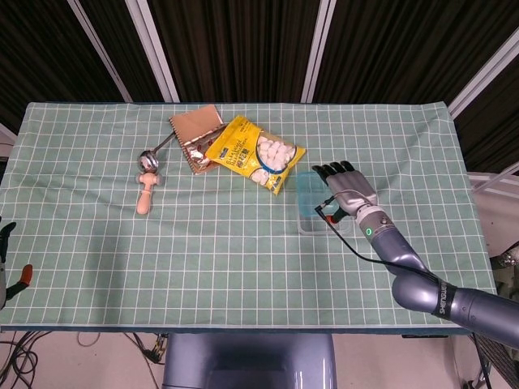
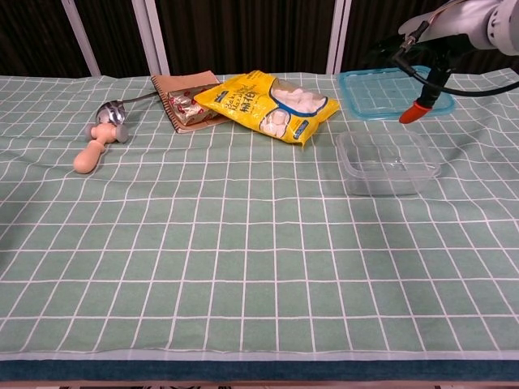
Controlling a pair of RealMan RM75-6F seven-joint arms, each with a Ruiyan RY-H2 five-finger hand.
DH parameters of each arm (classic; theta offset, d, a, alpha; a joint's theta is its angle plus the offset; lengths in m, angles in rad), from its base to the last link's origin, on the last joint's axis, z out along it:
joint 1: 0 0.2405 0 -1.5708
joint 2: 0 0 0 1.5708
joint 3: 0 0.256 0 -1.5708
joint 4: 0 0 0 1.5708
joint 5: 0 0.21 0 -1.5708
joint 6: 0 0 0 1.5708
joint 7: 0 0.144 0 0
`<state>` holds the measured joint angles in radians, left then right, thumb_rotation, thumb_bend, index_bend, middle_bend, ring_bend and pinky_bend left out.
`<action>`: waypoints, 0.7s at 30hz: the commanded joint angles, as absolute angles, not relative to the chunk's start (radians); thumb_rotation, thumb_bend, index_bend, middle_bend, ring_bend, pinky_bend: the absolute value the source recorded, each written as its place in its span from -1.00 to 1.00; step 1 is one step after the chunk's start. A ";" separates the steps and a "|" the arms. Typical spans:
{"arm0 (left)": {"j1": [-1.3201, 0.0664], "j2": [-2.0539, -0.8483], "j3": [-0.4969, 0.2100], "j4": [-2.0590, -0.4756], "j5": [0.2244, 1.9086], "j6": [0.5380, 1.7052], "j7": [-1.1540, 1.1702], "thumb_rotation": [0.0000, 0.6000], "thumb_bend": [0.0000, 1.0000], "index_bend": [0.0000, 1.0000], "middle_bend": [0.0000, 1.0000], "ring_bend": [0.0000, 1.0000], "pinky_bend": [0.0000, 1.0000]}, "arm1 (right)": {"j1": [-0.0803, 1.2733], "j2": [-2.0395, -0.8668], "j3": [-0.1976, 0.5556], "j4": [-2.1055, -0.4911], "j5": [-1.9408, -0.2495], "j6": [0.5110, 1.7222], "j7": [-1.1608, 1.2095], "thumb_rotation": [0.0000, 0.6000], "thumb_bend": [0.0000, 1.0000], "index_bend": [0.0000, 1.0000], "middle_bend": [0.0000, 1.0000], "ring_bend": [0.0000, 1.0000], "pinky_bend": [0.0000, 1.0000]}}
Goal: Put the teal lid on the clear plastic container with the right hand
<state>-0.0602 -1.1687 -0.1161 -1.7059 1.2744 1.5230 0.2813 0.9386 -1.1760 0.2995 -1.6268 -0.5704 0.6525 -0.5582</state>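
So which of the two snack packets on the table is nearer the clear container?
The yellow snack bag; its corner lies close to the clear container, while the brown packet lies beyond it, further left.

The tablecloth point(image 2: 243, 267) is pale green with a white grid. A teal lid point(image 2: 389, 91) hangs over the clear container point(image 2: 388, 163). The snack bag point(image 2: 263, 104) is bright yellow, and the wooden spoon handle point(image 2: 89, 151) is pale tan.
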 commanded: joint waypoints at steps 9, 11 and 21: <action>-0.063 -1.168 -0.116 -1.710 1.272 1.515 0.282 1.00 -0.31 -0.75 -1.00 -1.00 -1.00 | 0.924 -1.169 0.239 -1.601 -0.687 0.594 -0.403 1.00 -0.33 -0.97 -0.25 -0.87 -1.00; -0.064 -1.167 -0.116 -1.712 1.270 1.513 0.281 1.00 -0.31 -0.75 -1.00 -1.00 -1.00 | 0.929 -1.180 0.220 -1.589 -0.698 0.607 -0.405 1.00 -0.33 -0.97 -0.25 -0.87 -1.00; -0.064 -1.162 -0.115 -1.718 1.264 1.506 0.279 1.00 -0.31 -0.75 -1.00 -1.00 -1.00 | 0.952 -1.212 0.154 -1.550 -0.670 0.643 -0.407 1.00 -0.33 -0.97 -0.25 -0.87 -1.00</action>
<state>-0.0636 -1.1625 -0.1150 -1.7176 1.2638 1.5066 0.2790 0.9477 -1.2084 0.1585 -1.5544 -0.6777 0.6383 -0.4090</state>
